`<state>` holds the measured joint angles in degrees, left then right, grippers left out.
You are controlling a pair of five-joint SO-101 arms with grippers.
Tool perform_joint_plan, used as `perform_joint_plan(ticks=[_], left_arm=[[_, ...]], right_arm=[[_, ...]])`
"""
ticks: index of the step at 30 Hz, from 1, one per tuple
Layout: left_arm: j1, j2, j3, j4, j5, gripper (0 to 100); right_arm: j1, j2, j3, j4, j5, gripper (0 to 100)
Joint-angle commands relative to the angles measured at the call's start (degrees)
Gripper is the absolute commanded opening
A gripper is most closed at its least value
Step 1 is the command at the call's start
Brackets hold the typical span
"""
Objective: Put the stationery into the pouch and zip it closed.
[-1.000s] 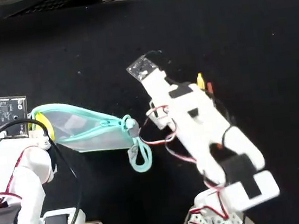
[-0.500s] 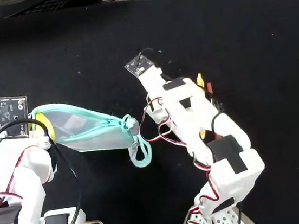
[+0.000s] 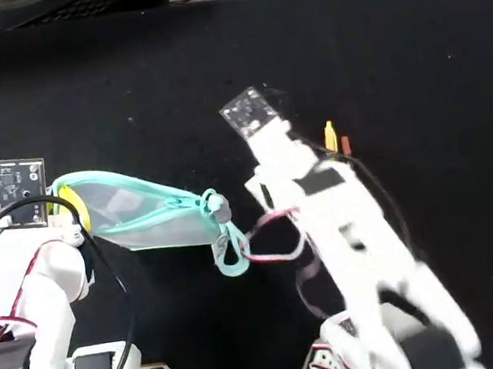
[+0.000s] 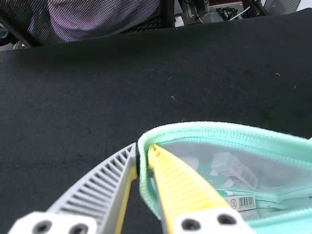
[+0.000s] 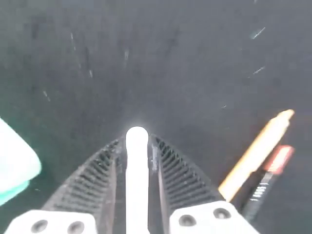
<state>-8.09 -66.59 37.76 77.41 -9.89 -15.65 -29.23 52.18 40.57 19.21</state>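
Right end effector [image 5: 136, 139] pinches a white stick [image 5: 137, 170], pouch [image 5: 12, 168] nearby, not touching.

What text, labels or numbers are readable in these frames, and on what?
Nothing is legible.
Barcode label on an item inside the pouch: print too small to read.
White packet beside it: marks blurred.
Circuit board by the left arm, high view: markings too small.
White stick in the right end effector: no print shows.
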Motion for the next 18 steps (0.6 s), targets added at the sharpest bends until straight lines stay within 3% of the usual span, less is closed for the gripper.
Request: perform_joint_plan(ticks=[1, 6, 11, 18], left_arm=[[-0.4, 1.2, 9.5, 0.6, -0.3, 5], [-0.4, 1.2, 9.5, 0.5, -0.3, 5], [-0.3, 1.2, 9.5, 0.5, -0.3, 5], [-0.3, 1.4, 9.5, 0.5, -0.3, 5]], right_arm=[[-0.8, -21.1, 0.3, 5.1, -0.4, 1.2], [-1.2, -37.1, -9.4, 14.5, -0.8, 1.2], [-8.8, -40.7, -20.0, 15.5, -9.1, 1.2], [-19.1, -40.7, -22.0, 4.6, -11.2, 1.2]])
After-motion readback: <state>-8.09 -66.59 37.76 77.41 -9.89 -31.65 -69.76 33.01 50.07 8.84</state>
